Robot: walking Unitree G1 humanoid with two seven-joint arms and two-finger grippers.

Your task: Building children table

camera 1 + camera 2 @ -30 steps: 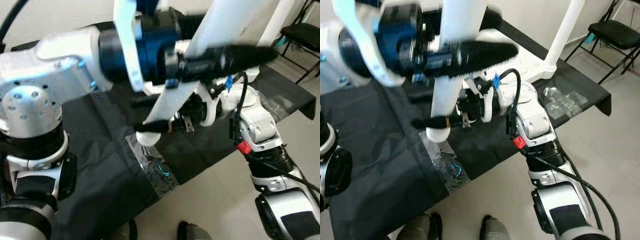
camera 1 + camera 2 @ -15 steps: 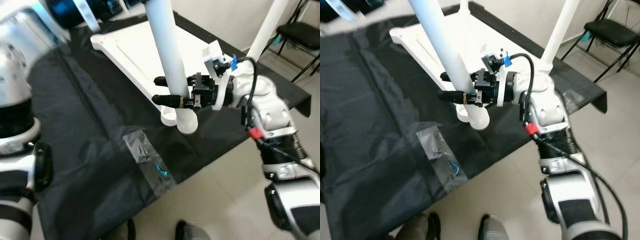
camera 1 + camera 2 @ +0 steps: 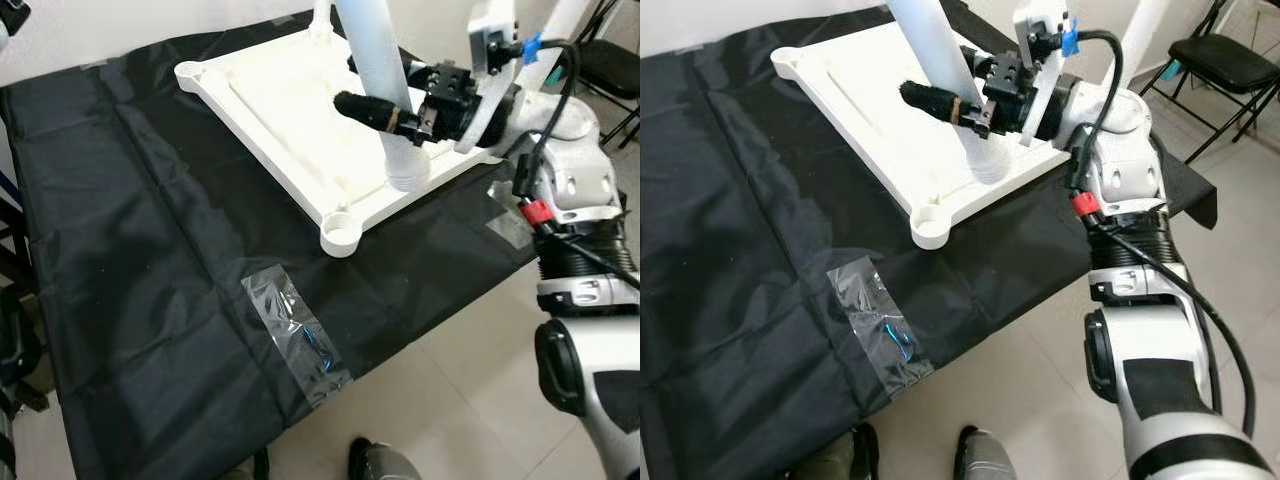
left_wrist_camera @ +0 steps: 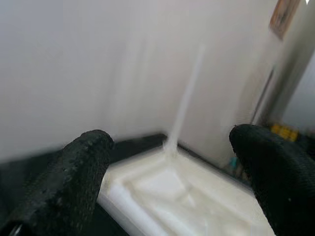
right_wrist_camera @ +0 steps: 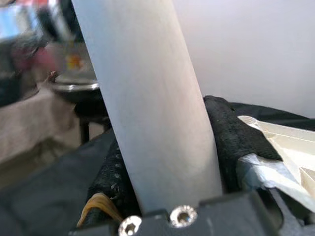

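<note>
A white tabletop (image 3: 285, 105) lies upside down on the black cloth (image 3: 150, 250). Its near corner socket (image 3: 340, 232) stands empty. My right gripper (image 3: 372, 98) is shut on a thick white table leg (image 3: 372, 50), tilted, with its lower end (image 3: 407, 176) just over the tabletop's right edge. In the right wrist view the leg (image 5: 147, 98) sits tight between the black fingers (image 5: 231, 135). My left gripper (image 4: 167, 147) is open with nothing between its fingers, facing the tabletop (image 4: 172, 191) from a distance. A thin leg (image 4: 184, 103) stands upright at a far corner.
A patch of clear tape (image 3: 297, 335) is stuck on the cloth near the front edge. Another white leg (image 3: 1145, 35) rises at the back right. A black chair (image 3: 1230, 62) stands on the tiled floor to the right. A person's shoes (image 3: 980, 455) are below the table edge.
My left arm has swung away out of the head views. The right gripper has carried the leg from beside the near corner socket up and away, over the tabletop's right edge.
</note>
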